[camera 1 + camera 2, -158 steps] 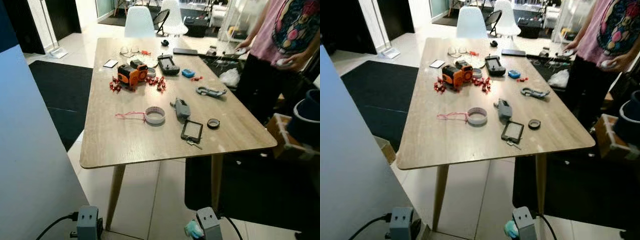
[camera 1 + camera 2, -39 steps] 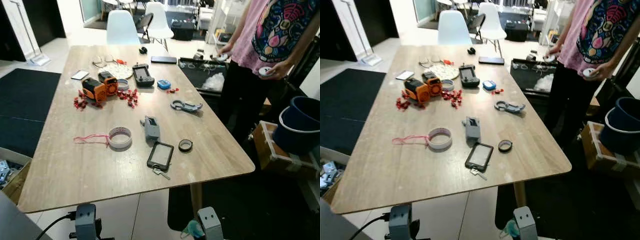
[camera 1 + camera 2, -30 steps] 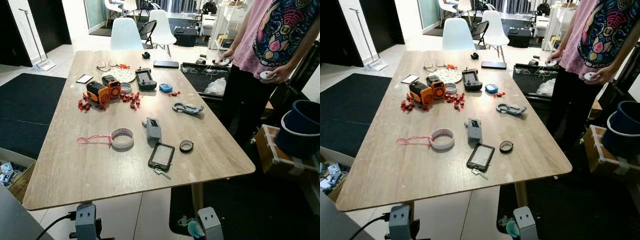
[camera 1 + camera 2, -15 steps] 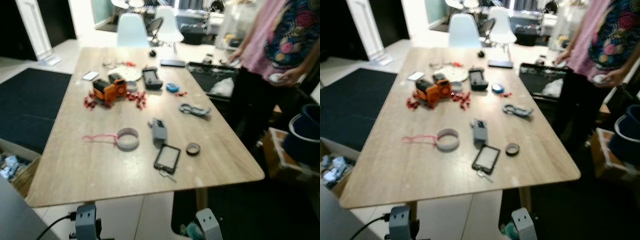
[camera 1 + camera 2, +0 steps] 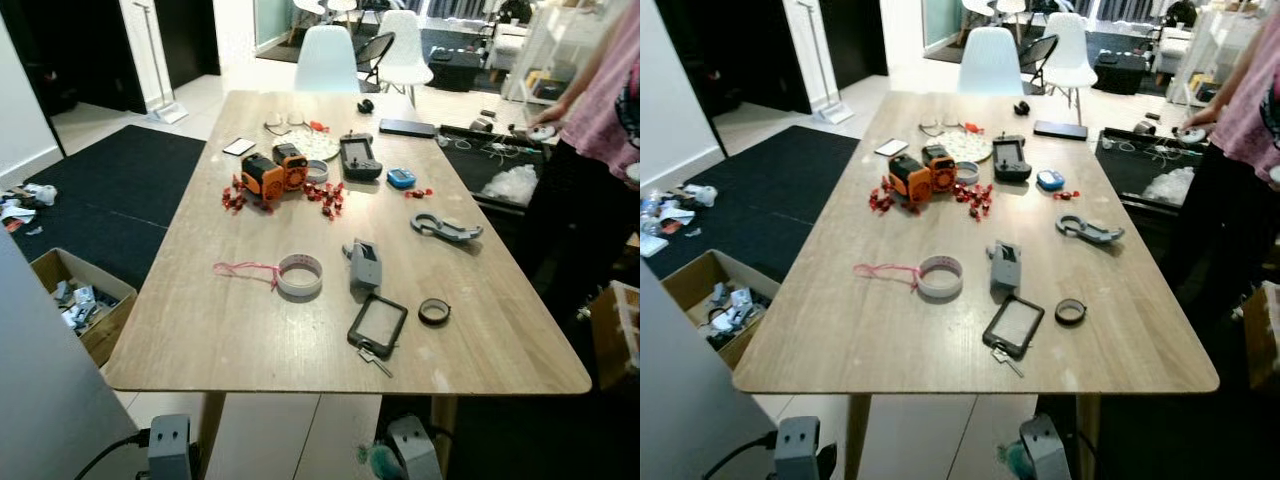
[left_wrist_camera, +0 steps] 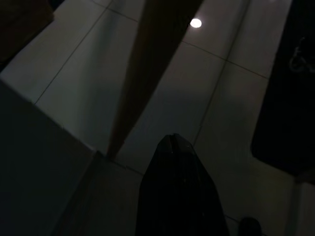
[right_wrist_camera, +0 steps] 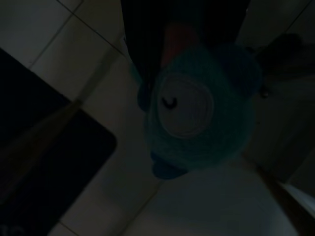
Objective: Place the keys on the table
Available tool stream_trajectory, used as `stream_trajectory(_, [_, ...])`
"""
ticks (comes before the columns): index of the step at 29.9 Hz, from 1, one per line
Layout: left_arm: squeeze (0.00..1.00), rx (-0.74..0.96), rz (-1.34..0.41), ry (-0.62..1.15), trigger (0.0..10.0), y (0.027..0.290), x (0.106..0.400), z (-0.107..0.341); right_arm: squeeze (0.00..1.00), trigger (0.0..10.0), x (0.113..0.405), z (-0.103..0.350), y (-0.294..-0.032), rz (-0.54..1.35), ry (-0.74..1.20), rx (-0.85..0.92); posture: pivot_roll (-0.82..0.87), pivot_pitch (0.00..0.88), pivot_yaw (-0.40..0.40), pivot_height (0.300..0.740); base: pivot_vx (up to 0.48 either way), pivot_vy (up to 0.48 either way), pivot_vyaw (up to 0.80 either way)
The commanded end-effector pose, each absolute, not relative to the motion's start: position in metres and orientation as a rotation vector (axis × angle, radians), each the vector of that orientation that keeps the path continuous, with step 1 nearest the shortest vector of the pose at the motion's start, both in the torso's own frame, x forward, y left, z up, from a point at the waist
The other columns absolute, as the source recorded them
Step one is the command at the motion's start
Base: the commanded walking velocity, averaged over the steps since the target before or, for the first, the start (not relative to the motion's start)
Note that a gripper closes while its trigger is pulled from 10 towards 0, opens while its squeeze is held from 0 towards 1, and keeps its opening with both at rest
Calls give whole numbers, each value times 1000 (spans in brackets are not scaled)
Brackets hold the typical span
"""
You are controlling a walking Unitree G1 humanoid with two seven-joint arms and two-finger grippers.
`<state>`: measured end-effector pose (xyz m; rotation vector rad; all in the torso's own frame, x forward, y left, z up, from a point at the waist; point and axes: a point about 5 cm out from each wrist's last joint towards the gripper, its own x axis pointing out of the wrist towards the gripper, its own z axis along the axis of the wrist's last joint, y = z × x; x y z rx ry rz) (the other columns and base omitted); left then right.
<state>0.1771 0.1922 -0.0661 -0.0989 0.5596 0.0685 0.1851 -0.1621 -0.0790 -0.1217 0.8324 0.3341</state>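
A long light-wood table (image 5: 250, 350) spans the frame centre, bearing a white tape roll (image 5: 300, 275), a black-framed card holder (image 5: 377, 326) and an orange-and-black device (image 5: 274, 171); a person in a pink top (image 5: 610, 110) stands at the right edge. At the lower edge, below the tabletop, the right gripper (image 7: 162, 59) is closed on a teal round plush keyring (image 7: 194, 108) standing for the keys. The left gripper (image 6: 172, 142), also low, hangs with its fingers pressed together over floor tiles.
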Motion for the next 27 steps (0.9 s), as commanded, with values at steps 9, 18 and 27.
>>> stream_trajectory(9, [0,-92,55,555,10000,189,177,-66,0,10000,181,-81,-164,324,841,-118,81,44,-58,740,0,-198,0])
stream_trajectory(18, [0,-95,59,552,10000,189,176,-66,0,10000,181,-81,-164,322,843,-119,82,45,-57,740,0,-480,0])
stream_trajectory(27, [0,-97,80,563,10000,192,177,-66,0,10000,181,-81,-163,320,844,-120,83,45,-55,740,0,-86,0])
